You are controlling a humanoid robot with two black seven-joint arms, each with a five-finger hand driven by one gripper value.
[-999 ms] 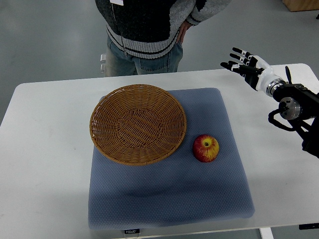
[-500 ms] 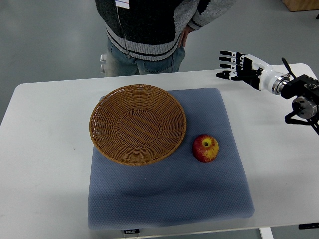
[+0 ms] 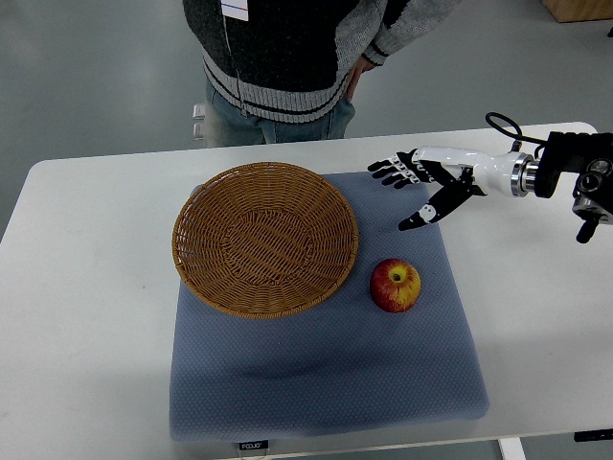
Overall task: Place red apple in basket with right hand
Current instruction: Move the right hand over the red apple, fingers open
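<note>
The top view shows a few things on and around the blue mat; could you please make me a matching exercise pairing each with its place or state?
Things:
1. red apple
2. basket
3. right hand
4. person

Places or states:
A. standing behind the table's far edge
B. open, above the mat's far right corner
C. on the mat, right of the basket
D. empty, on the mat's left part

Pairs: 1-C, 2-D, 3-B, 4-A

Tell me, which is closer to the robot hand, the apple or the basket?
The red apple. It sits just below the open right robot hand, while the basket lies farther left.
</note>
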